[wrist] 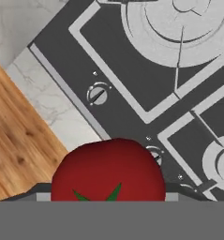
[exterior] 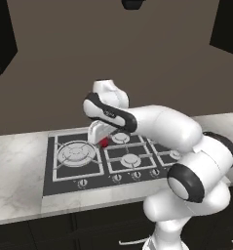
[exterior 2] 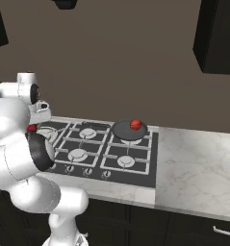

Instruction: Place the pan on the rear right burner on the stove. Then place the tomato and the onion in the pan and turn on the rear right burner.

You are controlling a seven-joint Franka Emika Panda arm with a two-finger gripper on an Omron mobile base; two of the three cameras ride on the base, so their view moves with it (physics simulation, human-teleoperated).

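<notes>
While the pan [exterior 2: 122, 131] sits on the rear right burner of the stove [exterior: 50, 168], its long handle pointing left along the back of the cooktop, a small round red vegetable [exterior 2: 134, 124] lies inside it toward the right side. I cannot tell from this distance exactly what kind it is.

Well apart from the pan, over the left half of the stove, the gripper [exterior: 101, 140] hangs above the grates with its fingers clamped on the tomato [wrist: 108, 171], which is bright red with a green calyx. From the left base view the tomato [exterior: 104, 142] shows as a red spot under the white hand, between the large multi-ring burner [exterior: 76, 152] and the rear middle burner [exterior: 121, 137]. The hand view looks past the fruit onto the cooktop's front edge, with a round knob [wrist: 98, 95], the marble counter [wrist: 48, 101] and a wooden floor [wrist: 15, 140] beyond it.
</notes>
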